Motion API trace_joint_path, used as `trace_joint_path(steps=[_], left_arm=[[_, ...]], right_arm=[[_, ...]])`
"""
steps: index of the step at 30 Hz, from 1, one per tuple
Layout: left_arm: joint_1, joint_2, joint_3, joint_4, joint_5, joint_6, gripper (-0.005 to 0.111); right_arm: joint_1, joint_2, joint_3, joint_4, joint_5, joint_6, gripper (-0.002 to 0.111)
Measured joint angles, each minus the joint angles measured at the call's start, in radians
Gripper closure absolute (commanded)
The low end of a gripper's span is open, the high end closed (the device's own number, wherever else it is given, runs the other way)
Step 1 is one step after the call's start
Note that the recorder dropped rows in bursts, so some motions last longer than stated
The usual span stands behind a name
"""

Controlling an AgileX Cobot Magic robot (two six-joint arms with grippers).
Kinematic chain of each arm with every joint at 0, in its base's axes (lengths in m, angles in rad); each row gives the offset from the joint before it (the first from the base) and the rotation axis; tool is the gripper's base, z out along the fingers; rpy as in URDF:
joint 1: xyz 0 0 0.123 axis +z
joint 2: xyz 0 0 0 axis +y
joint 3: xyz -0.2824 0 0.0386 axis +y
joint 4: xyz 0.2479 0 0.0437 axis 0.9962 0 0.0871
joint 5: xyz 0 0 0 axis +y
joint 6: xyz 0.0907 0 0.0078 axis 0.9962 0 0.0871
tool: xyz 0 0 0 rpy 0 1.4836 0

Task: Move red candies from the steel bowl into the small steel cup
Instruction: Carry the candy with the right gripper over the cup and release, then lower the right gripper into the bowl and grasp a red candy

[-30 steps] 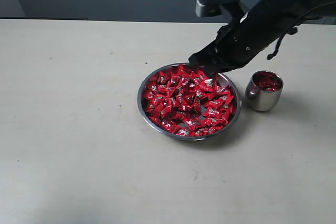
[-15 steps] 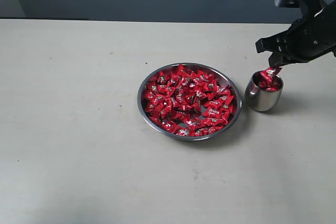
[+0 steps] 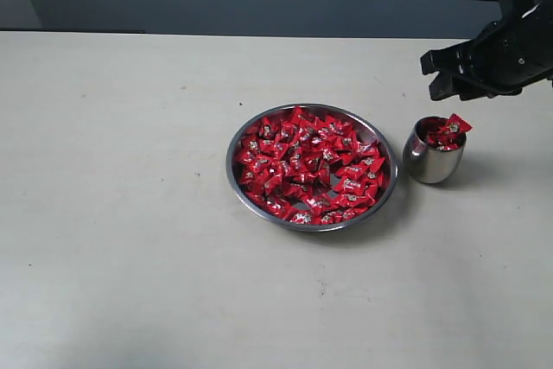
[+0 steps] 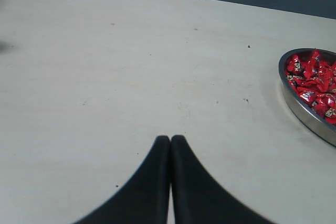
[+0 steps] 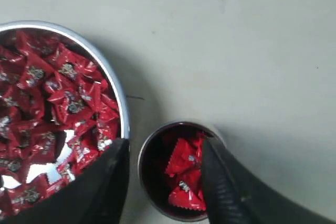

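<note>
Right tool [image 3: 435, 77]: jaws part open, empty, touching nothing. It hangs just above the cup [image 3: 430, 162]. In the right wrist view its two fingers [image 5: 107, 182] straddle the cup's mouth, one by the rim of the bowl [image 3: 232, 170], the other at the cup's opposite side. Right arm enters from the right edge of the exterior view, well clear of the surface [image 3: 130, 231], wrist pitched down toward the cup.

Left tool [image 4: 170, 142]: fingers pressed together, holding nothing, over bare surface, with the bowl rim off to one side.

Candies [image 3: 307, 162]: most are heaped in the bowl, covering nearly all its floor. Several lie in the cup, and one pokes over the rim on the side away from the bowl. Cup stands upright just beside the bowl, a narrow gap between them. Open surface lies all round both vessels, widest left of the bowl.
</note>
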Motion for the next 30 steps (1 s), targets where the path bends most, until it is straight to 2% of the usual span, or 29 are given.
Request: trace_joint_path(steps=[6,21,27,30], left_arm=[[0.000,0.000,0.000,0.000,0.000,0.000,0.106],[0.000,0.000,0.000,0.000,0.000,0.000,0.106],[0.000,0.000,0.000,0.000,0.000,0.000,0.106],[0.000,0.000,0.000,0.000,0.000,0.000,0.106]], right_arm=[[0.032,-0.035,0.000,0.058,0.024,-0.031,0.065],[0.269,0.003,0.000,0.100,0.046,-0.121,0.065],[0.342,0.085,0.000,0.118,0.042,-0.127,0.056],[0.375,0.128,0.000,0.126,0.015,-0.129,0.055]])
